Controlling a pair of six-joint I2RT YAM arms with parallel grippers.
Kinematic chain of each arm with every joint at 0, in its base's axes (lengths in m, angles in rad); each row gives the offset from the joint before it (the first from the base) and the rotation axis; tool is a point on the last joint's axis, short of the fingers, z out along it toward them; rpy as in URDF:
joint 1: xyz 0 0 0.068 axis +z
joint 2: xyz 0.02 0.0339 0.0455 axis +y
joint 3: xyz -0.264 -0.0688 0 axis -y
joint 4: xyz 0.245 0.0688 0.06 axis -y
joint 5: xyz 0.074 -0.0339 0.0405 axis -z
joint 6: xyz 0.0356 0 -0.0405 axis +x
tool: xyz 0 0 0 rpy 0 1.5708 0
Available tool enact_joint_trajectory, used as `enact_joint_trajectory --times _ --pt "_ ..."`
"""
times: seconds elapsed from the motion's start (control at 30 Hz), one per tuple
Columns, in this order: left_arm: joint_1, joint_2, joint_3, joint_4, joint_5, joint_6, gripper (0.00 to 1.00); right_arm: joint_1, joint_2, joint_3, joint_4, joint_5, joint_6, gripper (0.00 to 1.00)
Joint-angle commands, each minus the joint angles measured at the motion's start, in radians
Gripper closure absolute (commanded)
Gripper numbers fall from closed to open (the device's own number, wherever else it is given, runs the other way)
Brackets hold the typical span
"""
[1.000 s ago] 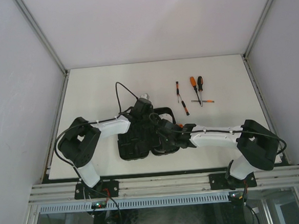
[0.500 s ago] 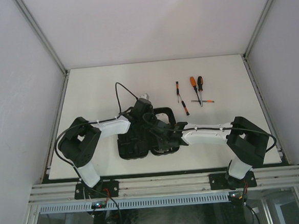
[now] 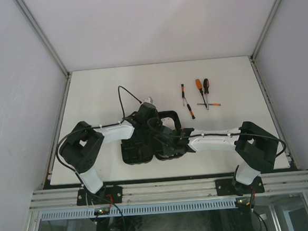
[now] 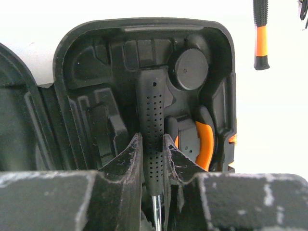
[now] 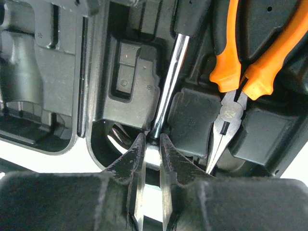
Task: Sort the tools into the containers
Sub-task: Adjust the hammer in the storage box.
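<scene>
The black tool case (image 3: 140,148) lies open near the table's front, its moulded slots showing (image 4: 82,62). The hammer's dotted black handle (image 4: 153,103) sits between the fingers of my left gripper (image 4: 153,144), which is shut on it above the case. Its chrome shaft (image 5: 169,82) runs down to my right gripper (image 5: 151,147), shut on the metal head end. Orange-handled pliers (image 5: 260,62) lie in a slot of the case (image 5: 43,72), right of the shaft. Several screwdrivers (image 3: 199,88) lie on the table at the back right.
Both arms (image 3: 219,140) reach in over the case from the two sides. A thin screwdriver (image 3: 185,98) lies nearest the case, to its right and behind. An orange-and-black handle (image 4: 260,33) shows on the white table beyond the lid.
My right arm has slid left, bringing its gripper down onto the hammer's head end. The left arm has hardly moved.
</scene>
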Motion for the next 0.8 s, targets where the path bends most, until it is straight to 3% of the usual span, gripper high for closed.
enact_joint_trajectory --times 0.0,0.43,0.77 --pt "-0.002 0.042 -0.103 -0.167 -0.119 0.01 1.0 0.03 0.083 -0.131 -0.129 -0.112 0.024 0.99" --pt "-0.002 -0.11 -0.228 -0.194 -0.162 -0.01 1.0 -0.003 -0.054 -0.182 -0.2 -0.083 0.034 0.99" --pt "-0.001 -0.225 -0.104 -0.256 -0.151 0.064 0.98 -0.055 -0.175 -0.165 -0.158 -0.112 -0.006 0.97"
